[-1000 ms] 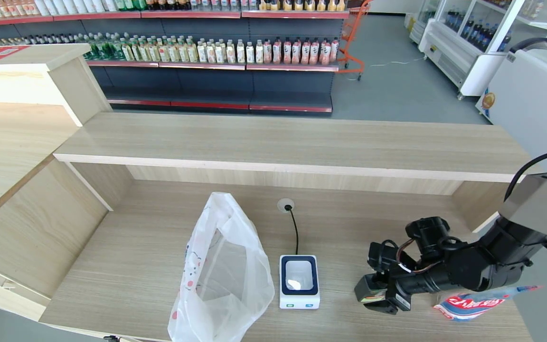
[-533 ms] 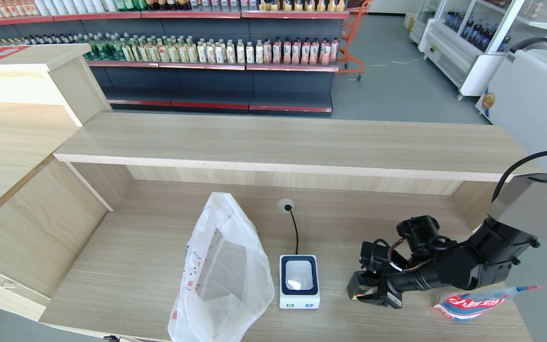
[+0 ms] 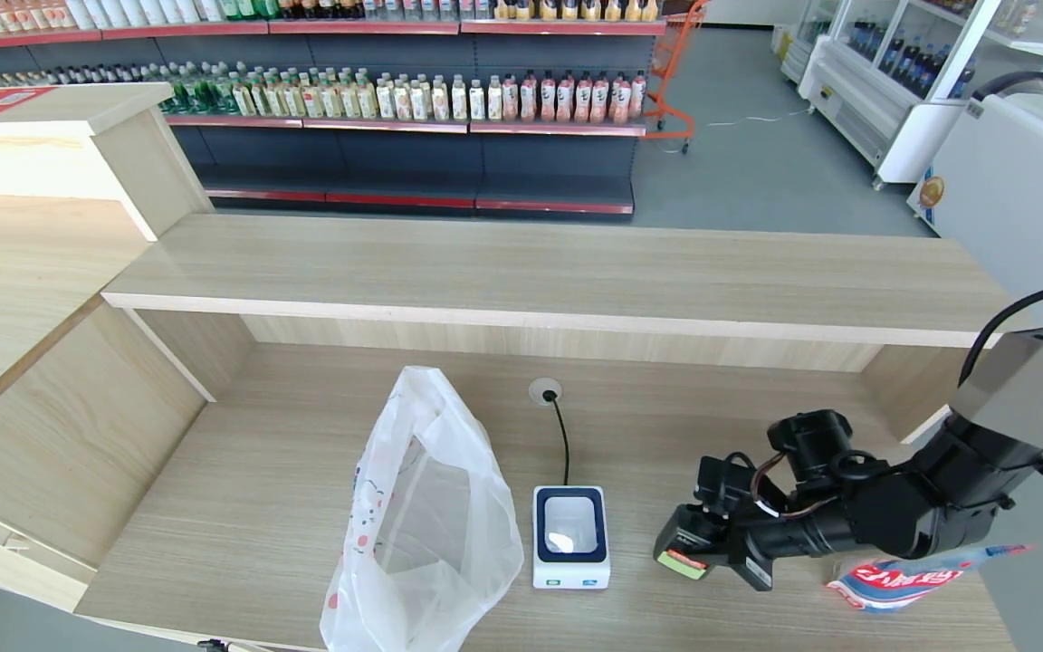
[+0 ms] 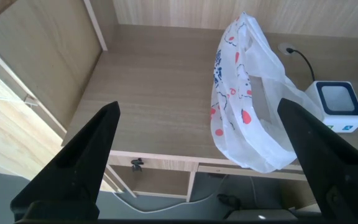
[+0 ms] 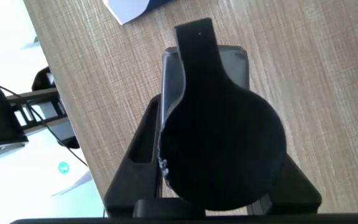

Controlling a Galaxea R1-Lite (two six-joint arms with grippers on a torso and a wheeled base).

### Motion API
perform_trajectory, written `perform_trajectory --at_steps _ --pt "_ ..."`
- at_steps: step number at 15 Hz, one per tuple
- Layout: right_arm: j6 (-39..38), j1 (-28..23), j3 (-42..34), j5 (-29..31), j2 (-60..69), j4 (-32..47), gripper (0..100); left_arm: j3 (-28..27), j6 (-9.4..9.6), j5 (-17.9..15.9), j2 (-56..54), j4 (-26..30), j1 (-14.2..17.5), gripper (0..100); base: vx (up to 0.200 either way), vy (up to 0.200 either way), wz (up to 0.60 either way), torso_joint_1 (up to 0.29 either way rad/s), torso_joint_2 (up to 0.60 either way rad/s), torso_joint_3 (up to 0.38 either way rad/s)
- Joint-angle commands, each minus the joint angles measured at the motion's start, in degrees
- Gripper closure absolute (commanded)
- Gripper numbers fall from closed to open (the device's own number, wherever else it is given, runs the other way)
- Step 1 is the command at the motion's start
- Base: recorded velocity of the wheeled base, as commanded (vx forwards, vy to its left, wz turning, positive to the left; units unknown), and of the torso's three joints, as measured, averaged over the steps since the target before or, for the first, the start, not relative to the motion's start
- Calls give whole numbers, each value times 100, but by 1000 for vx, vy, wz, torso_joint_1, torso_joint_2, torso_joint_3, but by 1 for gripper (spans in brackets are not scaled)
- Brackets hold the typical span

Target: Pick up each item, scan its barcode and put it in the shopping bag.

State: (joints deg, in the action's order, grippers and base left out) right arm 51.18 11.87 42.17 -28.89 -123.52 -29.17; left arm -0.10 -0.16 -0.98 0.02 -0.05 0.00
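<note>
My right gripper (image 3: 692, 545) is shut on a small dark item (image 3: 678, 562) with a green and red label, held low over the counter just right of the white, blue-rimmed scanner (image 3: 570, 536). In the right wrist view the dark item (image 5: 222, 143) sits between the fingers above the wood. The white shopping bag (image 3: 422, 525) with red and blue print stands open to the left of the scanner. My left gripper (image 4: 197, 112) is open with nothing in it, high above the counter's front edge, with the bag (image 4: 247, 112) and scanner (image 4: 337, 102) ahead of it.
A red, white and blue snack packet (image 3: 902, 578) lies at the counter's front right, under my right arm. The scanner's black cable (image 3: 562, 435) runs back to a hole in the counter (image 3: 241, 507). A raised wooden ledge (image 3: 558, 272) walls the back.
My right gripper has moved left toward the scanner with the dark item, which has tilted so its green and red label now shows. The bag, scanner and packet have not moved.
</note>
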Motion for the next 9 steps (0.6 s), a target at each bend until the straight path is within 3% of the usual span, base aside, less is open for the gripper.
perform_trajectory --at_steps 1,4,5,7,9 --pt "-354 -265 -306 -143 847 -36 100 1 -2 1 -2 -4 0 0 0 0 0 0 0 0" --pt "-275 -1135 -1228 -196 2297 17 100 1 -2 1 -2 -4 0 0 0 0 0 0 0 0" --pt "77 -1416 -1264 -231 2560 96 100 1 -2 1 -2 -4 0 0 0 0 0 0 0 0" --pt "1263 -1776 -1167 -424 2754 -45 100 1 -11 1 -2 -4 0 0 0 0 0 0 0 0" --pt "2757 -1917 -1141 -1523 2798 -177 100 1 -11 1 -2 -4 0 0 0 0 0 0 0 0"
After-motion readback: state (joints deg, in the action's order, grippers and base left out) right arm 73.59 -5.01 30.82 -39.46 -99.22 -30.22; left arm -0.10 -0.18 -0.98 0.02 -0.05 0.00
